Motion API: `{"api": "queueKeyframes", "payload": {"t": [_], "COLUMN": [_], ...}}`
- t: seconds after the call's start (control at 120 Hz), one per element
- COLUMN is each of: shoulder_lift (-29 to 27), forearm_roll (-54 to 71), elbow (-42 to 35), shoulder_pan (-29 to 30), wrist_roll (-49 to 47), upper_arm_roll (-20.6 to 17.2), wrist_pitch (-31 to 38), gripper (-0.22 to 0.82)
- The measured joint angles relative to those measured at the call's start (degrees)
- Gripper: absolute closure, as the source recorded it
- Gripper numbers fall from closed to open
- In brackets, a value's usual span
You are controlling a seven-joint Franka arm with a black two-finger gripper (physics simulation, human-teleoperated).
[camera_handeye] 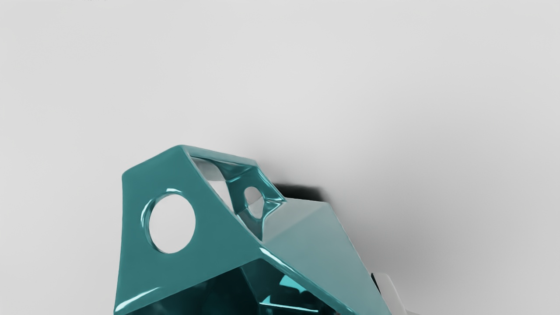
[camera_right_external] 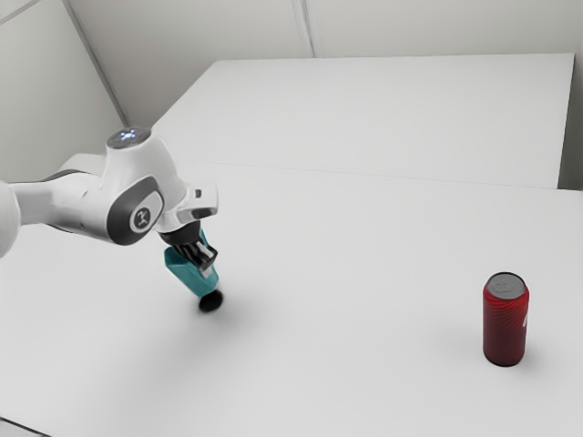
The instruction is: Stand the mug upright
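Reaching in from the left of the exterior view, a white arm (camera_right_external: pixel 77 205) carries its black claw (camera_right_external: pixel 208 262) down to a teal mug (camera_right_external: pixel 189 271), left of centre and tilted, not upright, above a dark patch (camera_right_external: pixel 210 300) on the worktop (camera_right_external: pixel 346 273). The claw appears to pinch the mug's wall, one pale finger pad (camera_handeye: pixel 390 292) against its outer face, though the inner contact is hard to make out. Glossy and faceted, the mug looks stiff, fairly light and apt to slip; a square hold on the flat wall near the rim should serve better than its sharp corners or pierced handle. Rightward, a broad stretch of worktop offers turning room before a red can (camera_right_external: pixel 504 320) at lower right, well apart; the far edge runs across the upper frame.
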Motion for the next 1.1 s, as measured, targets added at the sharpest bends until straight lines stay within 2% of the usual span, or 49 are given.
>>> {"api": "queueKeyframes", "payload": {"t": [0.35,1.1], "shoulder_lift": [1.94,5.18], "forearm_roll": [1.46,1.89], "elbow": [-1.08,-1.01], "shoulder_pan": [-0.23,-0.74], "wrist_roll": [-6.10,-11.79], "upper_arm_roll": [-0.01,-0.04], "wrist_pitch": [3.84,4.63], "gripper": [0.78,0.77]}}
